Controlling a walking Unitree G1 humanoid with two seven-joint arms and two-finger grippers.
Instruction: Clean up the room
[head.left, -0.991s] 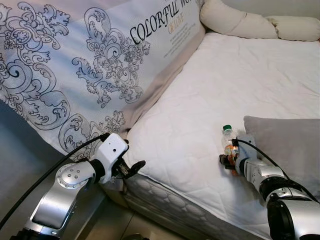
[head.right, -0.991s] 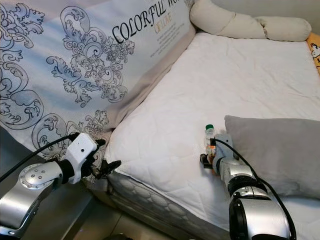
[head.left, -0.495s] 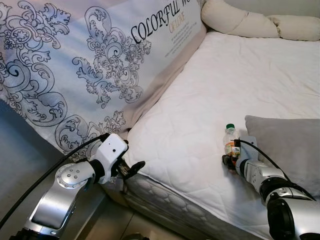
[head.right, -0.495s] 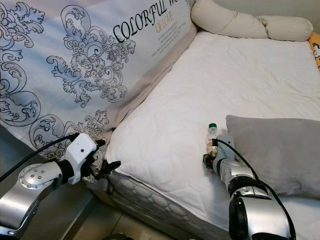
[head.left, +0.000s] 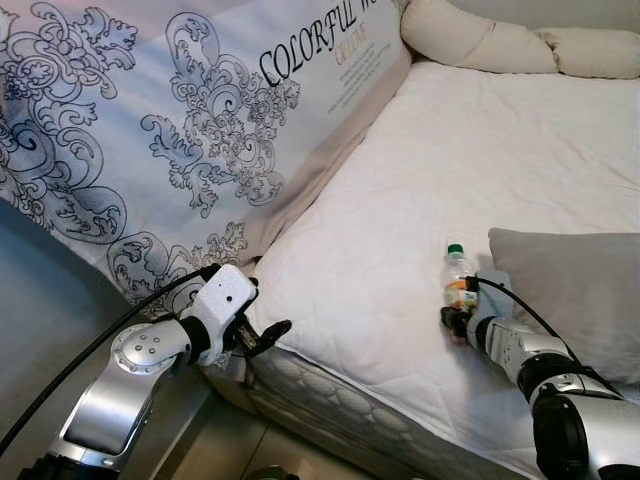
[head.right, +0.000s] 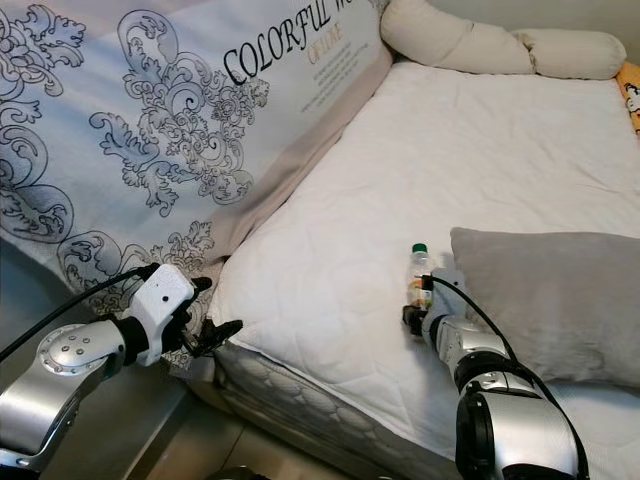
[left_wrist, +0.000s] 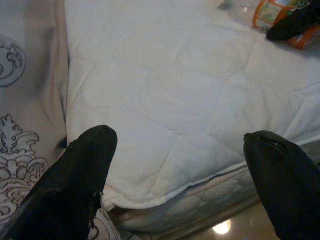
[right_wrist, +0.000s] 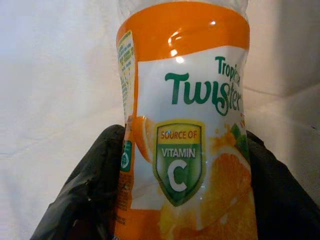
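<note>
The right gripper (right_wrist: 182, 200) grips a small plastic bottle (head.left: 457, 278) with a green cap and an orange label, its two black fingers (right_wrist: 85, 195) pressed against either side of the lower body. The bottle lies on its side over the white quilted mattress (head.left: 470, 170), just beside the near edge of a grey pillow (head.left: 570, 290); whether its base touches the mattress is hard to tell, since the gripper hides it.

The left gripper (head.left: 262, 336) hovers at the near corner of the mattress, where the quilted top rolls over into the side seam, and its fingers (left_wrist: 75, 185) are spread wide with nothing between them. Below that corner a strip of glossy floor (left_wrist: 220, 227) shows.

To the robot's left a large patterned panel (head.left: 170, 150), printed with scrollwork and lettering, leans along the mattress edge. Between that panel and the grey pillow the mattress lies broad and bare. A long cream bolster (head.left: 500, 45) lies across its far end.
</note>
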